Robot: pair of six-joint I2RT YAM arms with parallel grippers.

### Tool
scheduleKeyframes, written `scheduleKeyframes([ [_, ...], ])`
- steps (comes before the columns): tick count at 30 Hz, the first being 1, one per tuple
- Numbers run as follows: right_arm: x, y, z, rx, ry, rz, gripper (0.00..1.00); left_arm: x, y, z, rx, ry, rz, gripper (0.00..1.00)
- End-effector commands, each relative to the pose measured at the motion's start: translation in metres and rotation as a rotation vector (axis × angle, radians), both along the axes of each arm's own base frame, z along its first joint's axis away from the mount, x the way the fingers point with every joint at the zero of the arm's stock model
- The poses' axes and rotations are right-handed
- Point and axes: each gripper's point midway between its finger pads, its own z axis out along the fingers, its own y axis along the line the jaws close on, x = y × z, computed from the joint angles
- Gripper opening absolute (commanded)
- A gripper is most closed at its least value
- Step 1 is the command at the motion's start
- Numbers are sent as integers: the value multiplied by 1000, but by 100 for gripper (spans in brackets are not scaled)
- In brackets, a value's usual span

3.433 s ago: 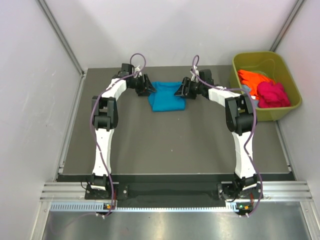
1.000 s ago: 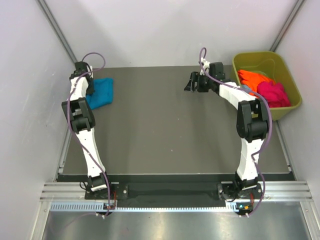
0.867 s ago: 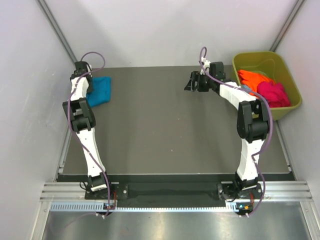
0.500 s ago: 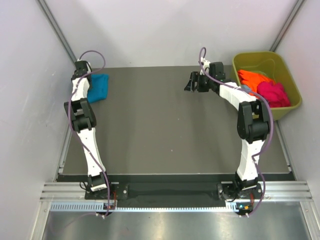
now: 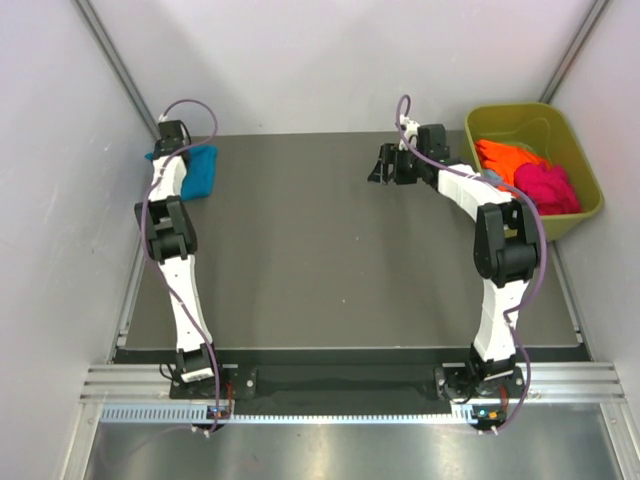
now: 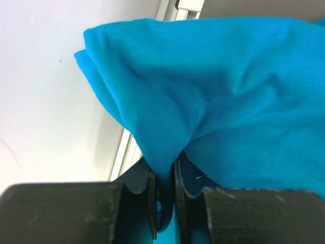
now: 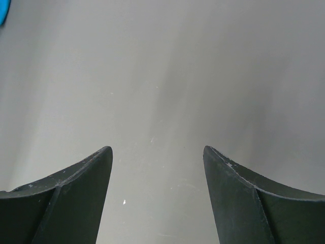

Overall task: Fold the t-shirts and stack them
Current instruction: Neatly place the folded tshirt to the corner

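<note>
Dark surface (image 5: 340, 260), white-walled cell: teal-blue t-shirt (image 5: 203, 170) at the far-left corner, at least three more shirts in the tub.

Left arm (image 5: 165, 215) reaches to the far-left corner. The left jaws are almost closed, pinching a fold of the teal-blue t-shirt, and the wrist view shows cloth rising from between them. The bundle sits at the surface's left edge beside the wall (image 5: 60, 150), its longer side apparently running near-to-far; whether it rests or hangs cannot be told. The right jaws stand wide apart, grip nothing, and hover over bare surface at far centre-right. The olive-green tub (image 5: 585, 215) lies to their right, holding a grey-blue t-shirt, the orange t-shirt (image 5: 505, 160) and, further right, the magenta-pink t-shirt (image 5: 548, 188). Judgement: the next shirt suits the right arm (image 5: 500, 240), which is nearer, with a rightward reach over the tub's rim.
</note>
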Motion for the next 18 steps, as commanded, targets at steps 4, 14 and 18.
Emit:
scheduleKeyframes([
  [4,-2,10,42,8,-106,30,73,21,-6,26,66,-118,54,18],
  [14,-7,9,39,-1,-104,32,73,17,3,31,73,-118,71,12],
  [18,-7,8,41,-3,-107,31,73,16,11,33,106,-123,93,10],
])
